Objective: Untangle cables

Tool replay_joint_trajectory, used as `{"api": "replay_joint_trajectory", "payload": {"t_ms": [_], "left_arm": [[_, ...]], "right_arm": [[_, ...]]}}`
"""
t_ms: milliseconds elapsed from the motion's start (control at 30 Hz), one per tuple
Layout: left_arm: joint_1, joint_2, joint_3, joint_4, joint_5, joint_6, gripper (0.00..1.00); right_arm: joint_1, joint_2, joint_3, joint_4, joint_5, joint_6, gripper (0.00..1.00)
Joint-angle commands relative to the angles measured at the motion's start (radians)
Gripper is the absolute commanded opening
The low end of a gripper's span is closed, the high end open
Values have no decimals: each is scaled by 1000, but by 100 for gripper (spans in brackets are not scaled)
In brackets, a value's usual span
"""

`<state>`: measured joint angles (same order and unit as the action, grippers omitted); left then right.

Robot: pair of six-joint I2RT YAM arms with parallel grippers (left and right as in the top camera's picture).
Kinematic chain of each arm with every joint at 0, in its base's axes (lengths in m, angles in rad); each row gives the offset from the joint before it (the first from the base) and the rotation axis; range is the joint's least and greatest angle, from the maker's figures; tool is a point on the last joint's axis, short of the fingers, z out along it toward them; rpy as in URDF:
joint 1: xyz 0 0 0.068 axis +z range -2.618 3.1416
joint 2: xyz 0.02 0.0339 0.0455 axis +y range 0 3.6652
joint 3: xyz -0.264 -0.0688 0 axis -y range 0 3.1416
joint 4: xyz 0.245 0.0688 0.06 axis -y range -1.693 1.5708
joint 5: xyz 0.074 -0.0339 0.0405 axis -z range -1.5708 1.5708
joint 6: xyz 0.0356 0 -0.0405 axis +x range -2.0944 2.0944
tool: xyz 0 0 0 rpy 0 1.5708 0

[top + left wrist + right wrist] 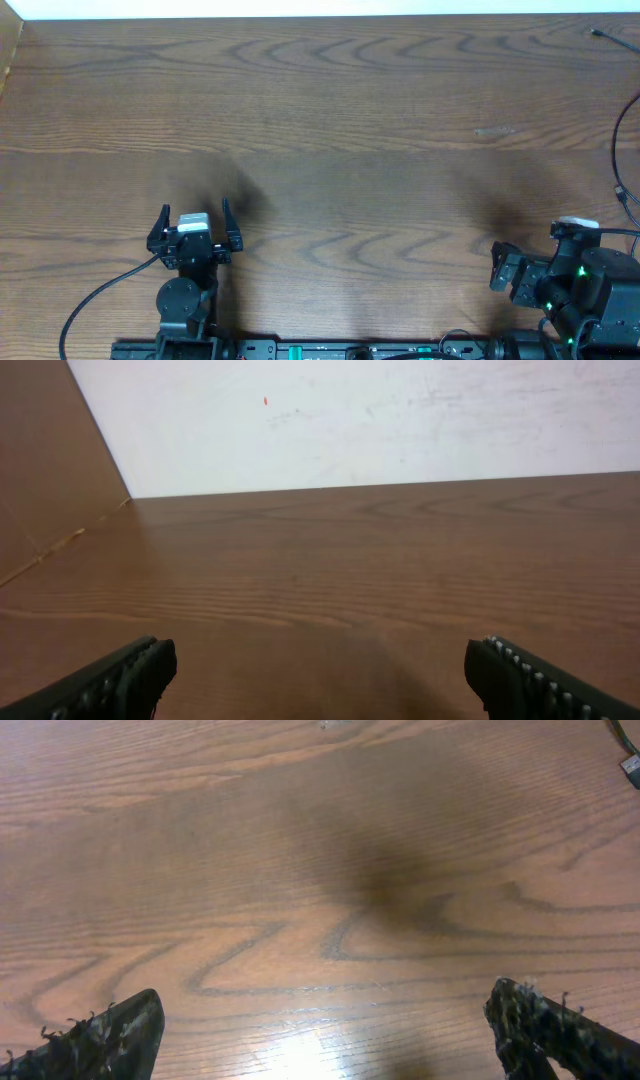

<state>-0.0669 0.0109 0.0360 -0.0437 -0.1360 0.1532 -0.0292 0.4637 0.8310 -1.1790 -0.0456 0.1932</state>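
Both arms sit low at the 6 o'clock edge of the wooden table [330, 110]. The left gripper [195, 212] has its 2 fingers spread wide with nothing between them, and its wrist view shows only bare wood ahead. The right gripper [497, 267] is spread just as wide and also empty.

No bundle of cables shows in any view. The cords in sight include a thin black cord [614, 150] curving along the table's 3 o'clock edge, with a small plug end [597, 33] up near 1 o'clock. I cannot tell whether any belongs to the cables.

As for handling, I judge such cords light, limp and a little slick. A thin strand can slip out of a wide pinch, and a hard pull would likely tighten knots. The better hold is probably just behind a plug, or on a loose outer loop, with 1 gripper anchoring while the other draws slack.
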Motion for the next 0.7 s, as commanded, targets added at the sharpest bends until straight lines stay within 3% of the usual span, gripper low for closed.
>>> {"api": "replay_joint_trajectory", "payload": {"t_ms": [0,233,667], "left_arm": [[4,-7,-32,-16,-3,-16,98],[4,-7,-32,-16,-3,-16,98],[4,-7,-32,-16,-3,-16,98]], "right_arm": [[5,1,-3,0,10,-4,99],[5,-61,-25,72,76,-8,99],[4,-300,-371,547,159,-143,99]]}}
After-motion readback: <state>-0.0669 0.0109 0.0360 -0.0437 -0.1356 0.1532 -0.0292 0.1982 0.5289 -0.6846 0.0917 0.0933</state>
